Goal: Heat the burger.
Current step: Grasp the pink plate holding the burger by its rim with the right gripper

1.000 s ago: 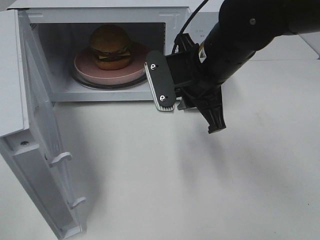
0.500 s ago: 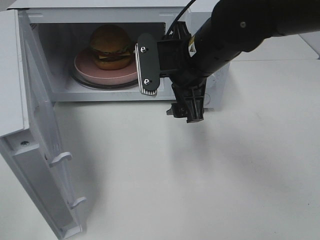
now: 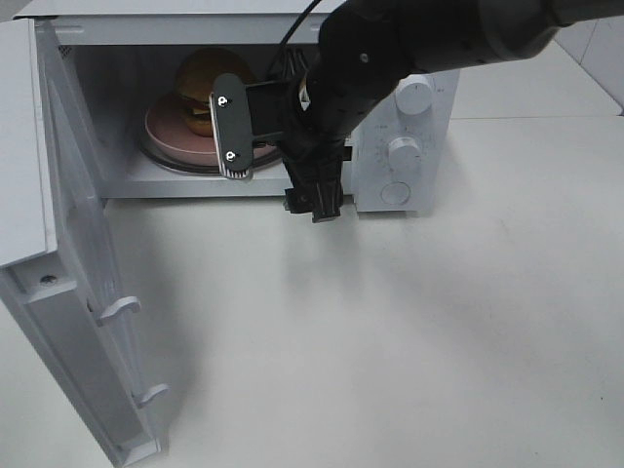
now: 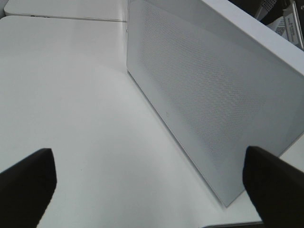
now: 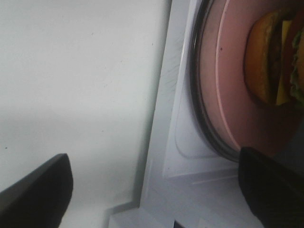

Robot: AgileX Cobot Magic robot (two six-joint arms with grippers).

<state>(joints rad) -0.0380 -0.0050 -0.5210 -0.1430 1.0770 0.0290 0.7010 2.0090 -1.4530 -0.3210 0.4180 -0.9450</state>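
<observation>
Pink plate (image 3: 174, 133) holds the burger (image 3: 197, 80) inside the microwave (image 3: 425, 125) at upper left, so the right pincer (image 3: 276, 166), apart and empty at the cavity mouth, should carry on left across it toward the open door before the door (image 3: 73, 253) swings shut; left pincer (image 4: 152, 190) gapes too.

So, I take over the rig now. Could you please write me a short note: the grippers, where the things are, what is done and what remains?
Left gripper: open, empty, beside the microwave, facing its open door's perforated outer face.
Right gripper: open, empty, at the mouth of the microwave.
Burger: on the pink plate, which lies on the glass tray inside.
Door: wide open.
Done: the burger is inside.
Left: bring the right arm on left to the door, shut it, then probably turn a knob to start the heating.
</observation>
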